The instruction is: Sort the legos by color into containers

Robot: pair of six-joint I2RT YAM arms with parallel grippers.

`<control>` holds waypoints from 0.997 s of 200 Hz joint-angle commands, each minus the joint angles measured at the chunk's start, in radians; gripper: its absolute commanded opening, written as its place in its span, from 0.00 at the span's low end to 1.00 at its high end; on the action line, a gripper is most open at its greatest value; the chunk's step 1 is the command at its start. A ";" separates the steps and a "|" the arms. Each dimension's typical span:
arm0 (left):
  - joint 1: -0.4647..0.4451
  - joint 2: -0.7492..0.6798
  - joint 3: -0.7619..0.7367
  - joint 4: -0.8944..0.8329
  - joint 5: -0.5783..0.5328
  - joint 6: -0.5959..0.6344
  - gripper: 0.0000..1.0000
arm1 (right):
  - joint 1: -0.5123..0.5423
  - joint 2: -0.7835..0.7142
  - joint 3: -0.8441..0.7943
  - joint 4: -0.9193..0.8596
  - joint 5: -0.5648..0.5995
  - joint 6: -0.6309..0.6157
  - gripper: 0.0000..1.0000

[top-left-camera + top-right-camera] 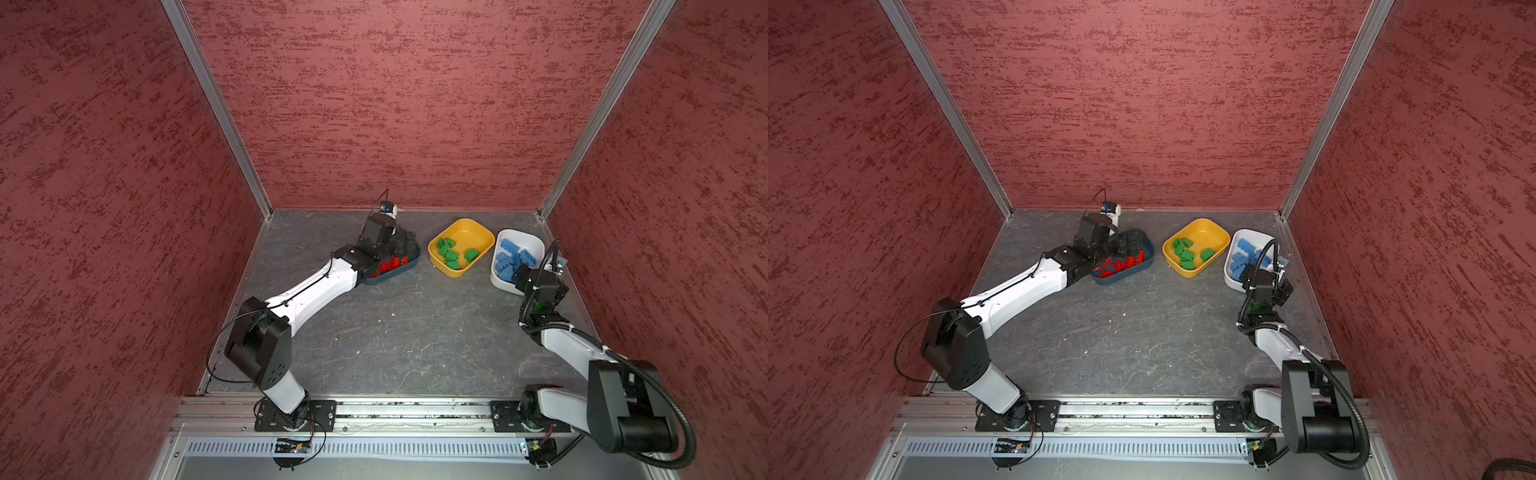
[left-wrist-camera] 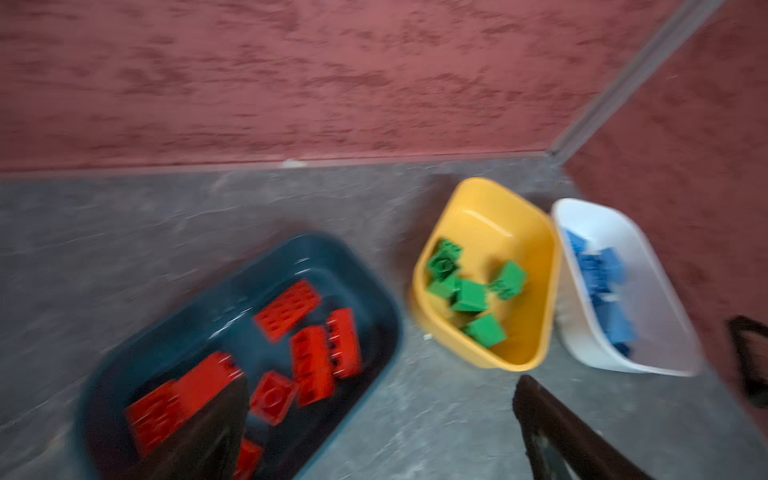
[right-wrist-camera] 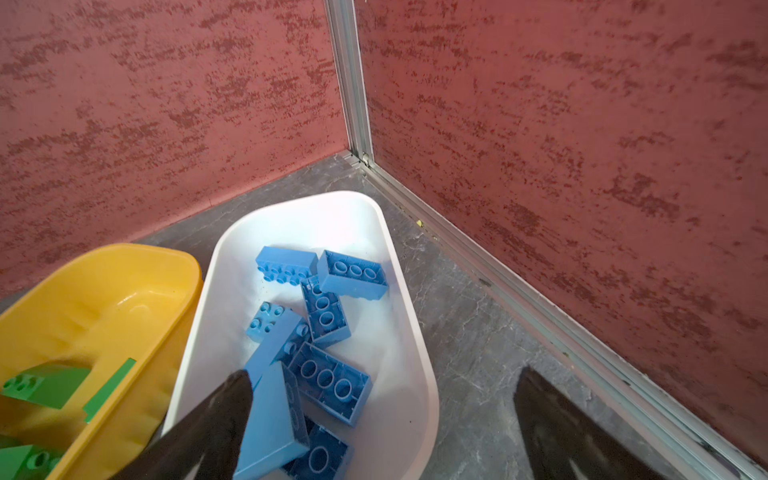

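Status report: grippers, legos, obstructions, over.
Left gripper open, empty, at teal tub. Right gripper open, empty, at white tub. Red legos in teal, green legos in yellow tub, blue legos in white. No obstruction seen.

White links (image 1: 307,291) meet black joints (image 1: 259,345) and cables (image 1: 690,436).

Dark teal-blue plastic tub (image 1: 1147,254): stood leftmost on the grey desk (image 1: 1142,332), holding red studded bricks (image 1: 1121,264).
Yellow plastic tub (image 1: 1219,232): stood in the middle, holding green bricks (image 1: 1185,254).
White plastic tub (image 1: 1229,274): stood rightmost, holding light blue bricks (image 1: 1239,257).
Left end effector (image 1: 1125,245): hung over the teal tub.
Right end effector (image 1: 1252,272): hung over the white tub's near end.
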 commanded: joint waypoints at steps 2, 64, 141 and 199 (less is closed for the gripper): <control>0.074 -0.120 -0.154 -0.002 -0.238 0.060 0.99 | -0.015 0.072 -0.022 0.191 -0.137 -0.039 0.99; 0.441 -0.345 -0.554 0.161 -0.244 0.112 0.99 | -0.025 0.214 -0.099 0.529 -0.370 -0.213 0.99; 0.625 -0.132 -0.693 0.659 0.077 0.156 0.99 | -0.038 0.276 -0.137 0.648 -0.431 -0.222 0.99; 0.572 -0.092 -0.821 0.983 0.085 0.235 0.99 | -0.038 0.276 -0.136 0.650 -0.432 -0.222 0.99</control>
